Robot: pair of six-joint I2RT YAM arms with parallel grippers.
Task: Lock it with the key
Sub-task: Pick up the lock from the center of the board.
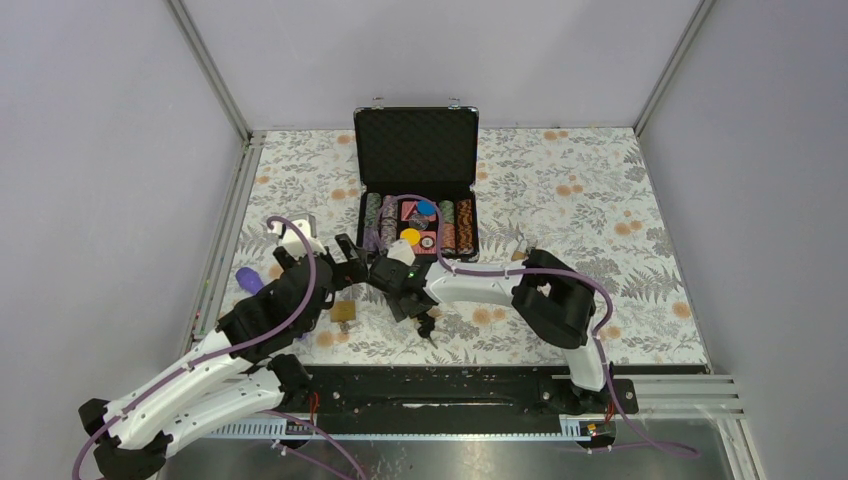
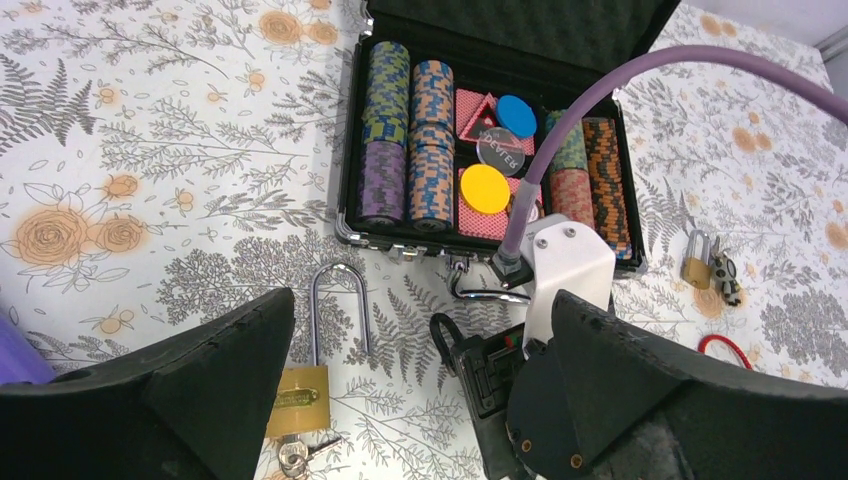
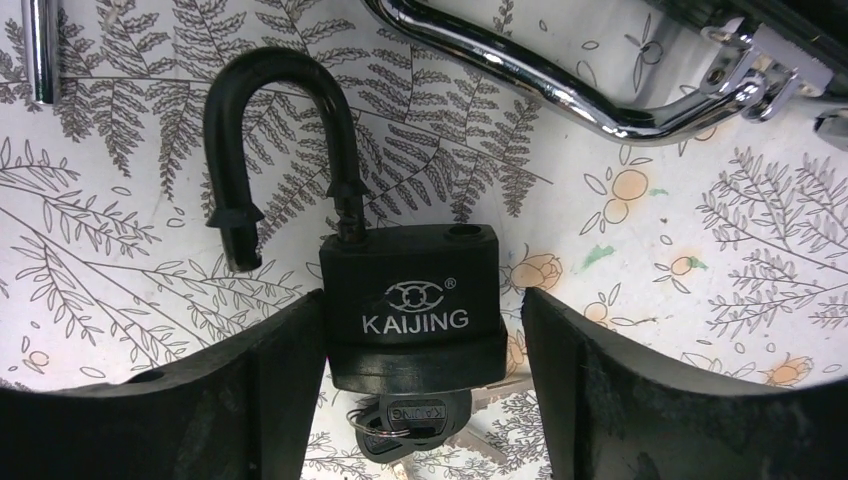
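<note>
Padlocks: three. Black KAIJING-stamped padlock [image 3: 415, 310], long-shackled brass padlock [image 2: 297, 395], small brass padlock [image 2: 695, 266].
Black hard-shell chip case [image 1: 415, 150]: one.
Loose round discs in case: four. Blue disc [image 2: 516, 115], yellow disc [image 2: 485, 188], dark disc [image 2: 500, 150], black-and-white disc.
Keys [image 3: 405, 422] under black padlock: count unclear.
Claws: two. Left claw [image 2: 420, 300], right claw [image 3: 420, 300].

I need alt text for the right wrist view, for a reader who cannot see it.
A black KAIJING padlock, shackle swung open and a key at its base, lies on the floral table cover between the fingers of the right gripper. A chrome handle crosses the top.
</note>
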